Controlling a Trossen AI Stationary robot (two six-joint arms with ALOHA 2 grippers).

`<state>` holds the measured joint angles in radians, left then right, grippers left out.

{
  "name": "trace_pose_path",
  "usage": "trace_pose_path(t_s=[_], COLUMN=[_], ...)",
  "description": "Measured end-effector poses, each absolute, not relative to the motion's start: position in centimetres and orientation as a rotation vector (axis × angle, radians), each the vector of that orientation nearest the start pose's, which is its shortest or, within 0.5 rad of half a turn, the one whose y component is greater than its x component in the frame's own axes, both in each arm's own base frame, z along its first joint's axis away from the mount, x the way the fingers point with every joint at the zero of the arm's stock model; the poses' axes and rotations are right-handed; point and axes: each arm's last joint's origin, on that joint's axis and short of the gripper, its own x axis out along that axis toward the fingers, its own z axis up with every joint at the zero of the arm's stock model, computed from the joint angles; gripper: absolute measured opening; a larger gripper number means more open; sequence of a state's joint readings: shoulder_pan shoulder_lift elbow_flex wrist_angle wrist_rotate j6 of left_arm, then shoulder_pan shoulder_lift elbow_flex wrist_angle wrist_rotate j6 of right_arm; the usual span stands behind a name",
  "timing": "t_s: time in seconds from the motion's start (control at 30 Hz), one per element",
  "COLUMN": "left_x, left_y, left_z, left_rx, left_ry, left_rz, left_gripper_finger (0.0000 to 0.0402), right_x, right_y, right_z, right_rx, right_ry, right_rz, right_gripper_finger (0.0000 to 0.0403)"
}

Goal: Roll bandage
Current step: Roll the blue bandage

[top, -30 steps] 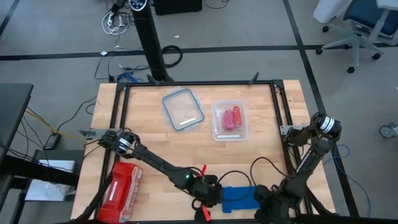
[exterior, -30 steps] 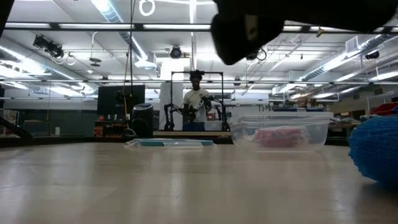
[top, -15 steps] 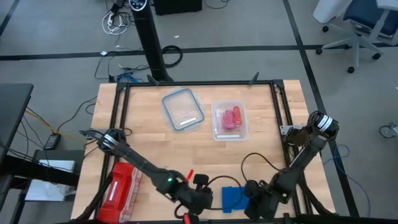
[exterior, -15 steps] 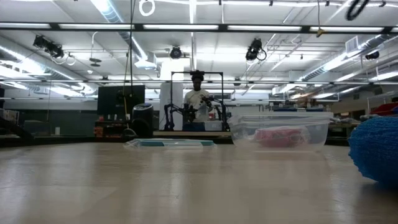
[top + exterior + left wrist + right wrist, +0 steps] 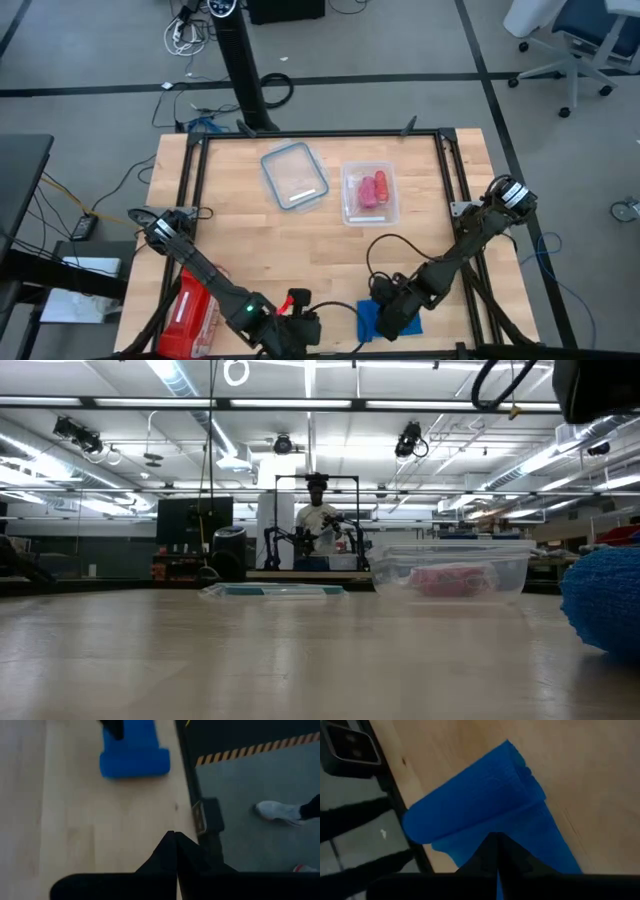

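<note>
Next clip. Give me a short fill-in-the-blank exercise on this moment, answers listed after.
1. The bandage on the table is coloured ____.
2. The lidless clear container holds rolls coloured ____.
3. The right claw, over the bandage, has its fingers ____.
4. The left claw near the table's front edge is ____.

Missing words: blue; pink-red; shut; shut

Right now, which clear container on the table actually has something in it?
The right-hand container: it holds pink-red rolls. The one to its left is a flat, teal-rimmed piece with nothing in it.
</note>
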<state>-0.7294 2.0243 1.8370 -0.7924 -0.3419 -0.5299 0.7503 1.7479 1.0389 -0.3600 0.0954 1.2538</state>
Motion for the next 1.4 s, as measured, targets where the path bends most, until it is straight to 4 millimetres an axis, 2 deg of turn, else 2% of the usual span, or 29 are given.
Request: trace_pose_path(t_s=[0.43,0.53,0.73,0.87,1.2,1.4], left_x=[31.8,31.5,31.1,31.0,31.0,31.0], left_y=[-29.5,-29.1,-28.7,-28.6,-28.7,-28.7], left_z=[27.3,27.7,28.0,28.3,28.3,28.3], left_rx=[0.007,0.014,0.014,0.008,0.003,-0.006], left_ry=[0.931,0.942,0.953,0.946,0.946,0.954], left_rz=[-0.06,-0.039,-0.003,-0.006,-0.007,-0.016], left_gripper_finger=[0.0001,0.0001,0.0001,0.0001,0.0001,0.0001], right_x=[25.8,26.6,28.4,29.5,32.7,33.0], right_y=[23.2,23.3,23.1,22.0,17.7,17.0], right_z=[14.4,13.3,12.5,12.5,12.7,12.6], right_rx=[0.636,0.639,0.696,0.685,0.665,0.684], right_ry=[1.2,1.206,1.156,1.097,0.987,1.028], right_rz=[-0.073,-0.029,0.009,-0.015,-0.059,-0.034], right_gripper_finger=[0.0002,0.0004,0.0001,0.0002,0.0002,0.0001])
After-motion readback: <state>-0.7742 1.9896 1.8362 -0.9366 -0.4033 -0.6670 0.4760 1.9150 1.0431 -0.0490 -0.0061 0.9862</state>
